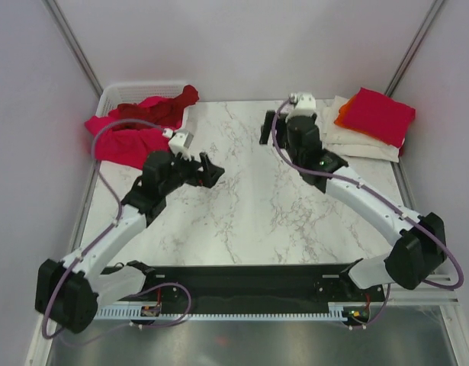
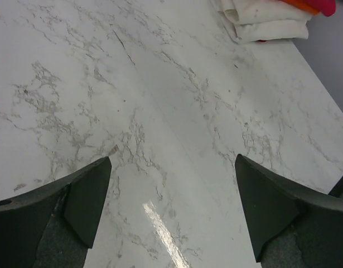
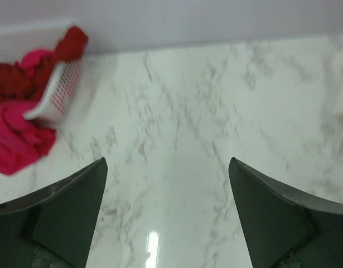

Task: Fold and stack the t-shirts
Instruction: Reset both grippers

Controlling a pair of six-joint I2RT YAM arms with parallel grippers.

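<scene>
**A:** Where are the t-shirts?

**B:** In two groups. The unfolded t-shirts [image 1: 135,130], crimson, magenta-pink and dark maroon, lie heaped at the far left corner; some are in the white basket [image 1: 120,91], some spill over its near rim onto the marble table [image 1: 242,206]. The folded stack [image 1: 371,122] sits at the far right corner; cream-white at the bottom, a sliver of orange above, a red shirt on top.

**A:** And the arms?

**B:** The left gripper [image 1: 211,171] hovers over bare marble near the heap, jaws spread wide, holding nothing; the right gripper [image 1: 266,130] hangs over the far middle of the table, left of the stack, also wide and empty.

**A:** What does this step need?

**B:** By my judgement, fetching the next shirt from the heap. Pinch a single layer at an edge lying outside the basket, so that one shirt comes away rather than the tangle; then draw it to the open centre, where both arms can spread it flat.

**A:** Do the views differ?

**B:** Yes. The right wrist view looks toward the heap and shows magenta cloth on the table beside the basket's lattice wall, though blurred; the left wrist view shows the stack's cream folds edge-on; the top view holds both groups, and the right wrist view also catches the stack's edge.
</scene>
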